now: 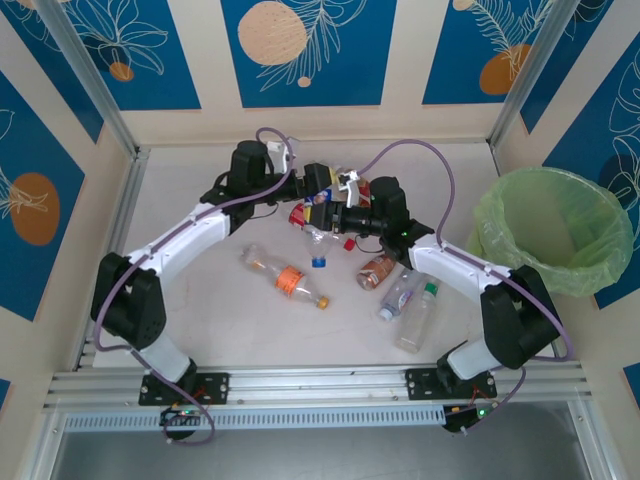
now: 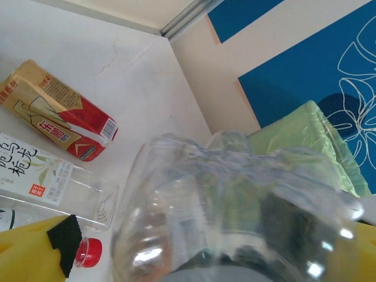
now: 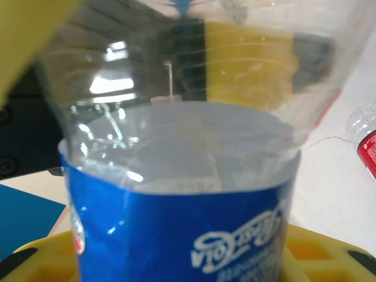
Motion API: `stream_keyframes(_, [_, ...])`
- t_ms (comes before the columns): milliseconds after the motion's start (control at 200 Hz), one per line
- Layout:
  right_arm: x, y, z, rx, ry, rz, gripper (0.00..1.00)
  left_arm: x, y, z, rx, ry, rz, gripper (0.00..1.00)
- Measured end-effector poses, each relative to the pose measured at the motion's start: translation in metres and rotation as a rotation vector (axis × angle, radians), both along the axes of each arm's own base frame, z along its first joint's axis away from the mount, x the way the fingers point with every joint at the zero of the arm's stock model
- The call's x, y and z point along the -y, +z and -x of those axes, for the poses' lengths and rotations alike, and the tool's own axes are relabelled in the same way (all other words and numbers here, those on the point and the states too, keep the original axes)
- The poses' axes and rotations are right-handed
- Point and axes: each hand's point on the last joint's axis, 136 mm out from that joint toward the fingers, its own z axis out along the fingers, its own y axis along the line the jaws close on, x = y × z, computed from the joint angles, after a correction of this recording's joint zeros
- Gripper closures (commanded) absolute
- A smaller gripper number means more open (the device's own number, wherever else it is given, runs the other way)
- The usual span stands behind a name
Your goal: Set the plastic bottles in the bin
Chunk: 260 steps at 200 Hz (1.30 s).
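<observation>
A clear plastic bottle with a blue label (image 3: 176, 235) and a blue cap (image 1: 318, 262) hangs cap-down at the middle of the table. My left gripper (image 1: 322, 198) and right gripper (image 1: 336, 217) meet on it from opposite sides. In the left wrist view its clear base (image 2: 235, 205) sits between my yellow fingers (image 2: 23, 255). In the right wrist view the label sits between my fingers (image 3: 320, 252), and the other gripper's pad shows through the plastic. The bin (image 1: 550, 232), lined with a green bag (image 2: 311, 135), stands at the far right.
Loose on the table lie an orange-labelled bottle (image 1: 285, 277), a brown one (image 1: 378, 270) and two clear ones (image 1: 398, 295) (image 1: 418, 315). A red-labelled bottle (image 1: 300, 213) lies under the grippers. A tea carton (image 2: 59, 117), a white-labelled bottle (image 2: 41, 176) and a red cap (image 2: 88, 252) lie nearby.
</observation>
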Motion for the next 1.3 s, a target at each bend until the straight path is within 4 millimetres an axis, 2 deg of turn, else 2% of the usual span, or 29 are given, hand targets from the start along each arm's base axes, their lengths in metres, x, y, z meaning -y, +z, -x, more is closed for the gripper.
stream_keyframes(165, [-0.001, -0.004, 0.003, 0.004, 0.01, 0.022, 0.53, -0.012, 0.03, 0.009, 0.066, 0.043, 0.016, 0.0])
stream_keyframes(365, [0.0, -0.011, 0.005, -0.004, 0.012, 0.051, 0.53, -0.033, 0.039, 0.007, 0.104, 0.165, -0.006, 0.0])
stream_keyframes(540, [0.01, -0.019, 0.006, -0.023, -0.014, 0.116, 0.53, -0.065, 0.033, 0.0, 0.1, 0.346, -0.085, 0.0])
stream_keyframes(680, [0.028, 0.0, 0.003, 0.019, -0.065, 0.159, 0.52, -0.09, 0.012, -0.005, 0.057, 0.476, -0.176, 0.0])
stream_keyframes(830, [0.063, 0.036, -0.003, 0.087, -0.162, 0.188, 0.52, -0.127, -0.019, -0.007, -0.03, 0.657, -0.314, 0.0])
stream_keyframes(935, [0.092, 0.062, -0.005, 0.133, -0.239, 0.21, 0.51, -0.141, -0.03, -0.007, -0.044, 0.718, -0.369, 0.0])
stream_keyframes(1050, [0.13, 0.089, -0.004, 0.177, -0.339, 0.234, 0.5, -0.146, -0.042, -0.007, -0.045, 0.733, -0.409, 0.0])
stream_keyframes(1160, [0.178, 0.116, -0.006, 0.207, -0.481, 0.271, 0.49, -0.146, -0.05, -0.008, -0.035, 0.715, -0.449, 0.0])
stream_keyframes(1300, [0.241, 0.146, -0.003, 0.238, -0.67, 0.302, 0.49, -0.143, -0.051, -0.01, -0.008, 0.686, -0.468, 0.0])
